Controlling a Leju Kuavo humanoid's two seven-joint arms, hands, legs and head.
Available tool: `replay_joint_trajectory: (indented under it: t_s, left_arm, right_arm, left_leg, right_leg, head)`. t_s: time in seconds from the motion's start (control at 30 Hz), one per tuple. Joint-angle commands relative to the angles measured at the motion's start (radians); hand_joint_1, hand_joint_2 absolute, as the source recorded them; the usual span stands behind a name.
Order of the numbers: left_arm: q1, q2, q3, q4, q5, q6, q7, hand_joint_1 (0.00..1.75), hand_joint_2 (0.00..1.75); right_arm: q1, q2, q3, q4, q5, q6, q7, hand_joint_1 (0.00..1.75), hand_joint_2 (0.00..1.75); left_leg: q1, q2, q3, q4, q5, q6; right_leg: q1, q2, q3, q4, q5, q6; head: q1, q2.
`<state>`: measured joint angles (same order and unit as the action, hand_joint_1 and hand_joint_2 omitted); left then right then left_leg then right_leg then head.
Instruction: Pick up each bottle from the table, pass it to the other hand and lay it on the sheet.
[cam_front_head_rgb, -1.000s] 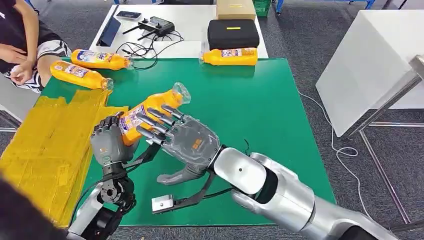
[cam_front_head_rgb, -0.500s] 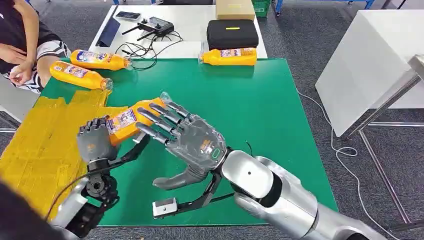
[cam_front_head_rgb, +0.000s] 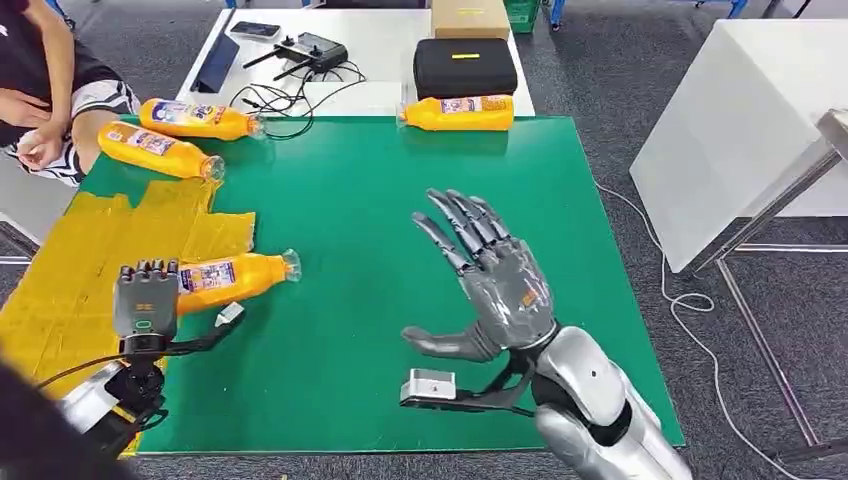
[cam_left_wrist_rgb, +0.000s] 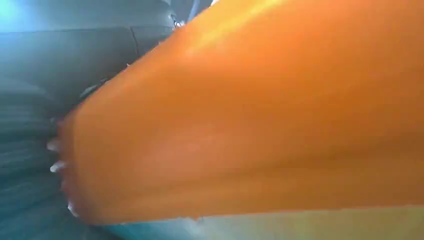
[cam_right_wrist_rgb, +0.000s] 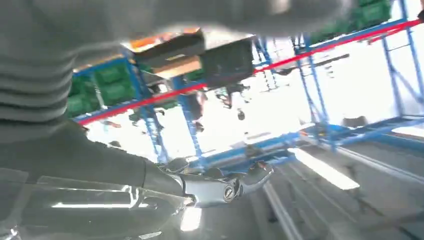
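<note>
My left hand (cam_front_head_rgb: 146, 297) grips an orange bottle (cam_front_head_rgb: 232, 277) by its base, low over the edge where the yellow sheet (cam_front_head_rgb: 90, 270) meets the green mat; the neck points toward the mat's middle. The same orange bottle (cam_left_wrist_rgb: 260, 115) looms close in the left wrist view. My right hand (cam_front_head_rgb: 497, 280) hovers over the green mat's centre-right, fingers spread, holding nothing. Two more orange bottles (cam_front_head_rgb: 160, 149) (cam_front_head_rgb: 200, 119) lie at the mat's far left corner. Another orange bottle (cam_front_head_rgb: 458, 112) lies at the far edge.
A person's hands (cam_front_head_rgb: 35, 125) rest at the far left beside the table. Behind the green mat (cam_front_head_rgb: 420, 190) a white table carries a black case (cam_front_head_rgb: 465, 67), a controller with cables (cam_front_head_rgb: 310, 50) and a cardboard box (cam_front_head_rgb: 470, 15). A white table (cam_front_head_rgb: 740, 120) stands to the right.
My right hand drew back from the bottle to the right, fingers spread. My left hand carried the bottle down and left toward the yellow sheet.
</note>
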<state>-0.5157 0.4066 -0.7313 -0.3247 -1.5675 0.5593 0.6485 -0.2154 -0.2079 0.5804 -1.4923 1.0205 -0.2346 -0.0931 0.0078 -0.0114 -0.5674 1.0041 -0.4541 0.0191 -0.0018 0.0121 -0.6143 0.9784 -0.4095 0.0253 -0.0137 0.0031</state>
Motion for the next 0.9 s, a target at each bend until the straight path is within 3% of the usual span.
replay_joint_trajectory:
  t_s: [0.03,0.13,0.43,0.67,0.9]
  left_arm:
    - [-0.075,0.019,-0.035,0.099,-0.002,-0.025,-0.023,1.75,1.75]
    - [-0.074,0.017,-0.035,0.098,-0.003,-0.026,-0.022,1.75,1.75]
    - [-0.039,0.049,0.132,0.127,0.065,-0.179,-0.016,1.75,1.75]
    - [0.041,0.108,0.232,0.148,0.127,-0.347,0.019,1.75,1.75]
    - [0.098,0.121,0.269,0.132,0.136,-0.345,0.039,1.75,1.75]
  right_arm:
    - [0.078,-0.017,-0.099,-0.013,-0.007,-0.009,-0.008,0.00,1.75]
    - [0.077,-0.015,-0.099,-0.015,-0.007,-0.008,-0.007,0.00,1.75]
    - [0.261,0.002,-0.260,-0.114,0.007,-0.042,0.014,0.00,1.75]
    - [0.255,0.041,-0.263,-0.094,0.020,-0.023,0.006,0.00,1.75]
    - [0.239,0.056,-0.256,-0.079,0.039,0.003,0.013,0.00,1.75]
  left_leg:
    - [0.001,0.001,0.003,-0.001,-0.001,-0.001]
    - [0.001,0.001,0.006,-0.001,-0.002,-0.001]
    - [0.001,0.001,0.007,-0.002,-0.002,-0.001]
    - [0.001,0.006,0.007,-0.002,-0.003,-0.002]
    - [0.002,0.010,0.010,-0.004,-0.004,-0.004]
  right_leg:
    - [0.001,-0.001,0.003,0.000,-0.001,0.000]
    - [0.001,-0.001,0.006,-0.001,-0.002,0.000]
    - [0.001,-0.001,0.006,-0.001,-0.002,0.000]
    - [0.001,0.005,0.005,-0.001,-0.001,-0.001]
    - [0.001,0.010,0.007,-0.001,-0.001,-0.002]
  head:
    - [0.000,0.000]
    - [0.000,0.000]
    - [0.000,0.000]
    - [0.000,0.000]
    - [0.000,0.000]
